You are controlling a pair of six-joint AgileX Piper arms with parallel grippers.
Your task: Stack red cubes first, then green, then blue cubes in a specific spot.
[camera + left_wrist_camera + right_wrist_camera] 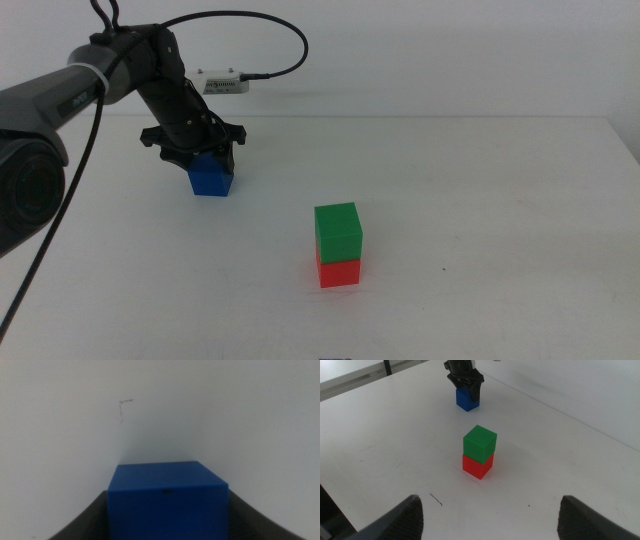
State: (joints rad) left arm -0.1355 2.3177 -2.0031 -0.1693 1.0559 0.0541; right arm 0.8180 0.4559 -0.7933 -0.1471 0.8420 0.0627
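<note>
Left arm (120, 75) dark grey to black, rounded matte links, faint pale lettering on the near link, white band round it, black cables looping overhead, black left end effector (196, 150), right end effector (490, 515) dark jaws

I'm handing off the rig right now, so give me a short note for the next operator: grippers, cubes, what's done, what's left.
Left gripper: down over the blue cube at the far left of the table, one jaw on each side of it; it is clamped but not yet lifted.
Right gripper: waiting, jaws wide open, back from the stack.
Green cube sits on the red cube near the table's middle, slightly offset.
Done: red and green stacked.
Left: carry the blue cube over and set it on the green one.
</note>
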